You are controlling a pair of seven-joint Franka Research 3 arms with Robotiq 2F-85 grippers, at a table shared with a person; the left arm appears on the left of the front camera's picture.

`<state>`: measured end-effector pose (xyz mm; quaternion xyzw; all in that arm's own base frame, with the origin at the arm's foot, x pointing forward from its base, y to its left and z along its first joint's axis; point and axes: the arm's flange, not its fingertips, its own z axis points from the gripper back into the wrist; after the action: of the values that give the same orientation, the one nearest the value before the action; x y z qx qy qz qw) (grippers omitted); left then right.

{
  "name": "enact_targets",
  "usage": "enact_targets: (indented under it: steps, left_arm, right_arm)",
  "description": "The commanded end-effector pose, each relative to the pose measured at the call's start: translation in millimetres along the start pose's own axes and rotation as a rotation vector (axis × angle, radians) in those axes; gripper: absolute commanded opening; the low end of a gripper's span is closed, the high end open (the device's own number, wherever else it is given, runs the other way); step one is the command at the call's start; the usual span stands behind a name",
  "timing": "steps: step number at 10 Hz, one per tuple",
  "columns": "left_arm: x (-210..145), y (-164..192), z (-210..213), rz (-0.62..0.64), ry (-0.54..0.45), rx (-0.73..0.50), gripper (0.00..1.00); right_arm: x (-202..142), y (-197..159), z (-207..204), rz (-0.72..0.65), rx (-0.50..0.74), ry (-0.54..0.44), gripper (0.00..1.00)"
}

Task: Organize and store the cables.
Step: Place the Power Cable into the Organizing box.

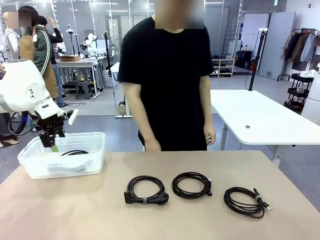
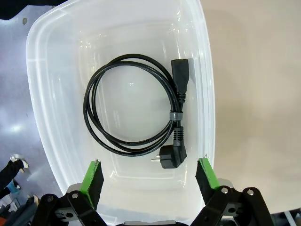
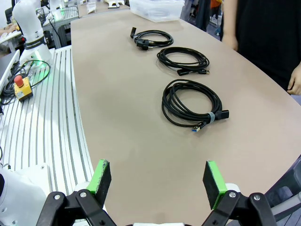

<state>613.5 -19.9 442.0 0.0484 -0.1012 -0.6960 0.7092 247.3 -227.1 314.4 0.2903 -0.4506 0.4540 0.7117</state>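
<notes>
You are looking at green pads [image 2: 93,176] on the black left gripper [image 2: 149,165]. Just beyond them, a black cable [image 2: 131,110] with a grey band is lying in a clear, colourless bin [image 2: 47,117]. Ahead of the right gripper's [image 3: 157,165] green pads [image 3: 214,183], the plain tan table [image 3: 117,141] is carrying the nearest cable [image 3: 190,103], black with a grey band, then the middle cable [image 3: 183,60] and the farthest cable [image 3: 150,37], both black. The person's shirt [image 1: 167,75] is showing black.

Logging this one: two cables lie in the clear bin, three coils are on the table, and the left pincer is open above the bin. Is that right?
Not quite: the bin holds one cable, not two, as the left wrist view shows. The rest stands: three coils on the table, the left pincer open above the bin.
</notes>
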Motion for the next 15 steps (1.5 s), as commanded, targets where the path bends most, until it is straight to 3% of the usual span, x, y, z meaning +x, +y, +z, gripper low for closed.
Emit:
enact_targets:
  steps: [1, 2, 3, 5, 7, 9, 12, 15]
  left_arm:
    - [-2.8, 2.8, 0.1, -0.013, -0.006, 0.003, 1.00]
    - [0.0, 0.0, 0.0, 0.000, 0.000, 0.000, 1.00]
    - [-6.4, -16.9, 14.7, 0.053, -0.061, -0.097, 1.00]
    - [-16.9, -65.6, 48.2, 0.092, -0.115, -0.146, 1.00]
    - [-49.3, -109.2, 88.4, 0.147, -0.273, -0.127, 1.00]
    - [-81.5, -162.8, 87.1, 0.194, -0.503, -0.144, 1.00]
    - [-95.7, -218.3, 81.7, 0.213, -0.694, -0.046, 1.00]
    - [-70.7, -242.6, 81.5, 0.199, -0.691, -0.025, 1.00]
  right_arm:
    - [2.8, 0.1, 1.3, 0.002, -0.006, -0.013, 1.00]
    - [2.8, 0.1, 1.3, 0.002, -0.006, -0.013, 1.00]
    - [2.8, 0.1, 1.3, 0.002, -0.006, -0.013, 1.00]
    - [2.8, 0.1, 1.3, 0.002, -0.006, -0.013, 1.00]
    - [2.8, 0.1, 1.3, 0.002, -0.006, -0.013, 1.00]
    - [2.8, 0.1, 1.3, 0.002, -0.006, -0.013, 1.00]
    - [2.8, 0.1, 1.3, 0.002, -0.006, -0.013, 1.00]
    - [2.8, 0.1, 1.3, 0.002, -0.006, -0.013, 1.00]
